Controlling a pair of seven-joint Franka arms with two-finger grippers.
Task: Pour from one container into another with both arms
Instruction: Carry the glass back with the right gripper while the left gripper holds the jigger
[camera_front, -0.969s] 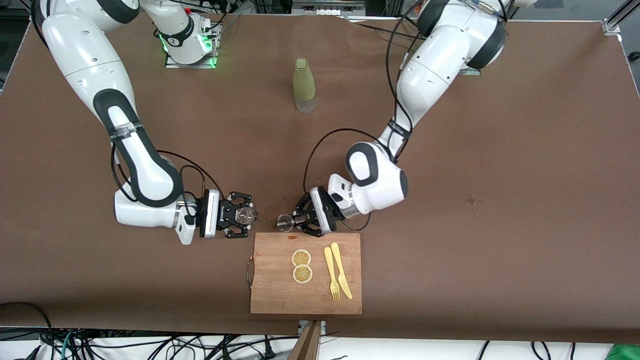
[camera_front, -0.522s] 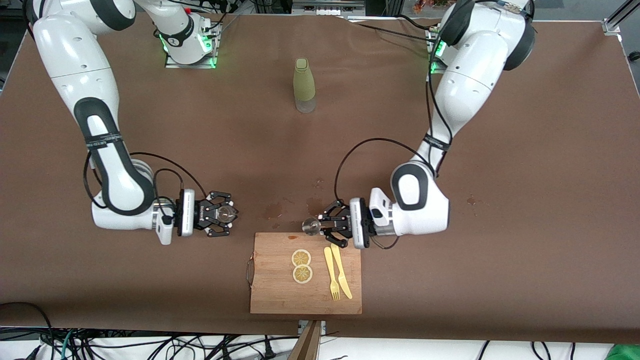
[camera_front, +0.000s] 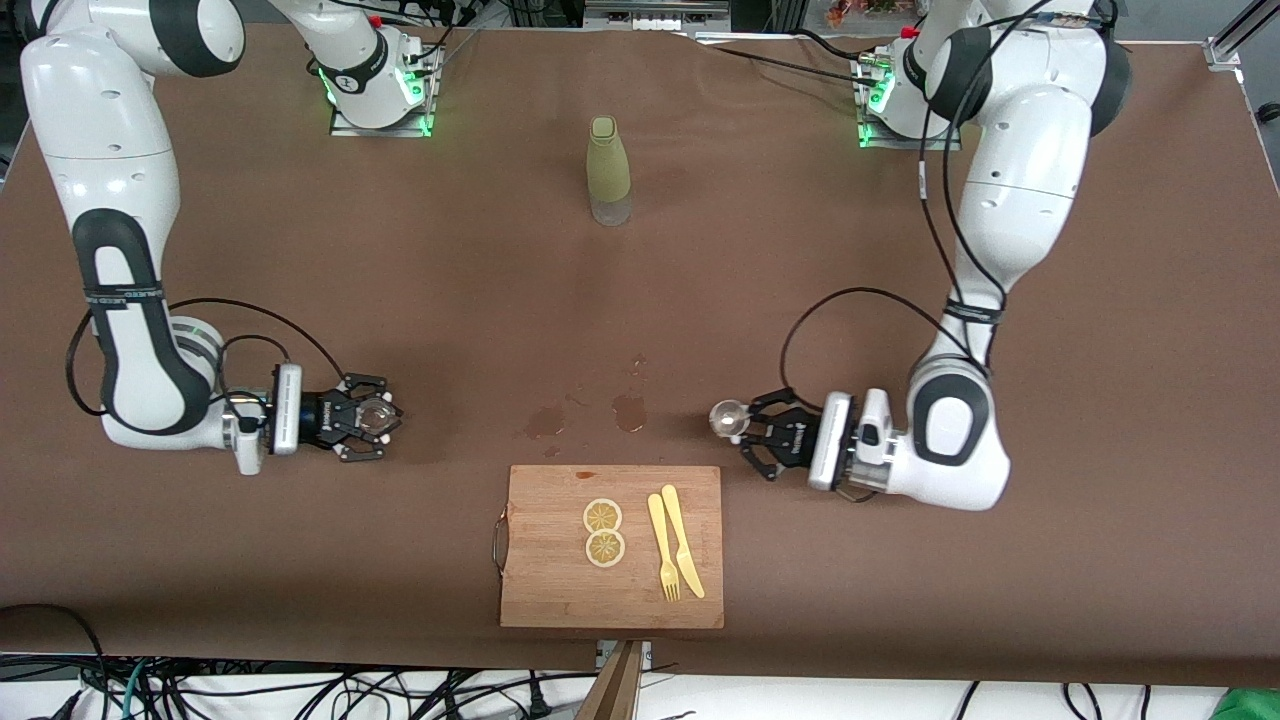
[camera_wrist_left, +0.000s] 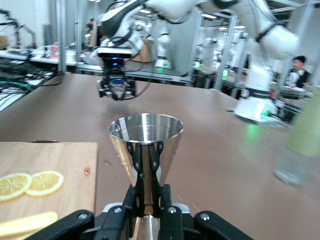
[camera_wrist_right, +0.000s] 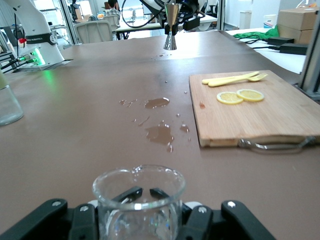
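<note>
My left gripper (camera_front: 746, 426) is shut on the narrow waist of the silver jigger (camera_front: 728, 418), which stands upright low over the brown table, toward the left arm's end from the cutting board. In the left wrist view the jigger (camera_wrist_left: 146, 137) rises between the black fingers (camera_wrist_left: 134, 165) of that gripper (camera_wrist_left: 146, 167). My right gripper (camera_front: 381, 421) is shut on the clear glass cup (camera_front: 374, 412), low over the table toward the right arm's end. The cup (camera_wrist_right: 139, 197) fills the bottom of the right wrist view, with that gripper (camera_wrist_right: 146, 193) showing through the glass.
A wooden cutting board (camera_front: 545, 580) with two lemon slices (camera_front: 603, 532) and a yellow fork and knife (camera_front: 675, 555) lies near the front edge. Wet patches (camera_front: 628, 411) mark the table between the grippers. A tall olive-green bottle (camera_front: 608, 170) stands near the arms' bases.
Both arms have swung apart from the middle. The right gripper carried the cup toward its end of the table, and the left gripper carried the jigger toward its own end.
</note>
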